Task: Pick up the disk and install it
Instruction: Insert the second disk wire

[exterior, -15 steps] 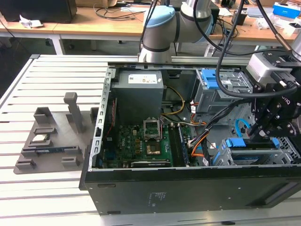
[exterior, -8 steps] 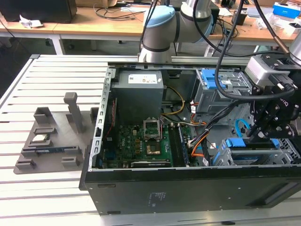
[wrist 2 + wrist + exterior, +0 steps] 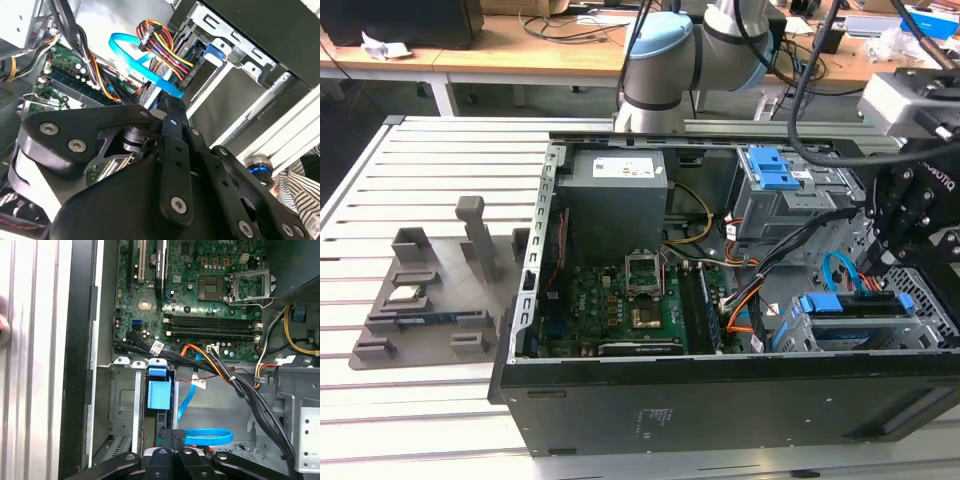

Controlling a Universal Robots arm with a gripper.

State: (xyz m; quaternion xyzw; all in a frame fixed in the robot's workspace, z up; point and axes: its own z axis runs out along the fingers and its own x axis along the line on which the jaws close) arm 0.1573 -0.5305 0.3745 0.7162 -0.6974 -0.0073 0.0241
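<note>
I see a slatted metal table (image 3: 440,160) across the whole exterior view, and on it, from the centre to the right, lies the open computer case (image 3: 720,400). The robot arm (image 3: 665,60) comes in from the upper centre of the frame. Inside the case, the grey power-supply box (image 3: 615,210) is in the upper middle and the green motherboard (image 3: 620,305) is below it. At the lower right of the frame there is a metal drive bay (image 3: 920,320).

The disk (image 3: 855,303) sits in this bay and is not lifted. Its long axis goes nearly level from the exterior view's left to its right, and its blue rail faces up. In the first wrist view I see it edge-on by its blue end piece (image 3: 159,392).

The gripper (image 3: 880,265) hangs just above the disk, towards its right end, so the disk lies directly under it. I cannot tell if it is open or closed, or if it grips the disk. A blue flat cable (image 3: 207,436) loops just beside it.
</note>
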